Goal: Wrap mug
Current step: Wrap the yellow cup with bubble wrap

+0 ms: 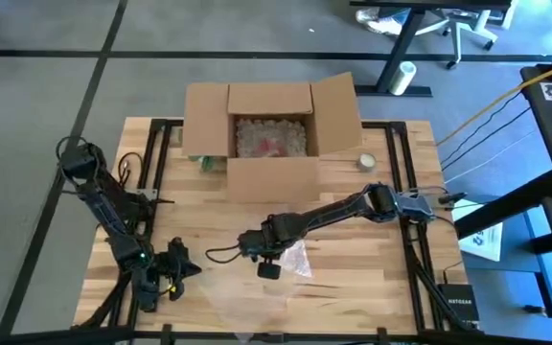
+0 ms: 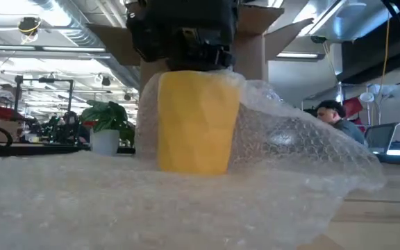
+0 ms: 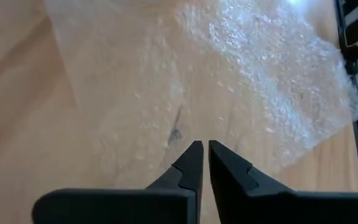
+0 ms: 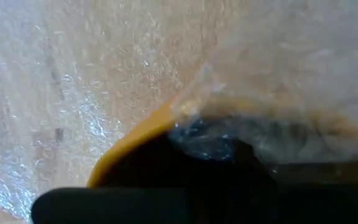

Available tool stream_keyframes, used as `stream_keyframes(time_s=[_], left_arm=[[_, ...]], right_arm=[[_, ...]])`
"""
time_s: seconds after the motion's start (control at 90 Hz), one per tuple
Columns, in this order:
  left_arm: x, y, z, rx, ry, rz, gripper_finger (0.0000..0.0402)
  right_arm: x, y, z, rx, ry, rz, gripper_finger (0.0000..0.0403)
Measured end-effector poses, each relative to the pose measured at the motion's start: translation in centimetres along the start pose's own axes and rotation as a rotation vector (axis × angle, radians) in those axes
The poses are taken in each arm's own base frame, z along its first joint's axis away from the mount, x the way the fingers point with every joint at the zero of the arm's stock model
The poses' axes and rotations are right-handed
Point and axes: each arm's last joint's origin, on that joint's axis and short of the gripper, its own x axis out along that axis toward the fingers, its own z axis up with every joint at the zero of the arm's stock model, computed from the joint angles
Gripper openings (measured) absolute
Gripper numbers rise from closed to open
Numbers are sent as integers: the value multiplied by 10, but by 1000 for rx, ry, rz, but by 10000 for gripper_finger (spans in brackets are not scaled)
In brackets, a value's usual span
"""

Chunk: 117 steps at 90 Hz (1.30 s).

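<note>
Right gripper [image 2: 186, 59] atop yellow mug [image 2: 196, 121], finger state unclear, left fingers [image 3: 191, 163] nearly closed, empty

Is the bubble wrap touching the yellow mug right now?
Touching. The low view shows the bubble wrap pressed against the side of the yellow mug, which also stands on it.

Black jointed arms, tapered fingers [image 3: 191, 163] (black cables trailing).

Bubble wrap [image 4: 92, 81] draped over yellow mug [image 4: 135, 140] rim.
</note>
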Motion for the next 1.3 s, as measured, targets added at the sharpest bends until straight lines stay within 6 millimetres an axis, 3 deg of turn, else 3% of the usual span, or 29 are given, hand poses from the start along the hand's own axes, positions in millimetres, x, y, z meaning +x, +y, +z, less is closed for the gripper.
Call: stream_keyframes(time_s=[0.444,0.667,0.889,1.011,1.189,1.3], left_arm=[[3,17,0,7,98,137,148],[5,17,-5,29,162,134,162],[24,17,-14,61,117,183,162],[37,14,-14,83,75,167,139],[54,11,-4,110,48,134,29],[61,10,5,154,9,109,5]], right_arm=[[0,1,2,-8,-12,22,0],[0,1,2,-22,-17,25,0],[0,2,4,-22,-34,35,0],[0,2,4,-24,-36,35,0],[0,1,6,-20,-43,38,0],[0,1,7,-20,-53,42,0]])
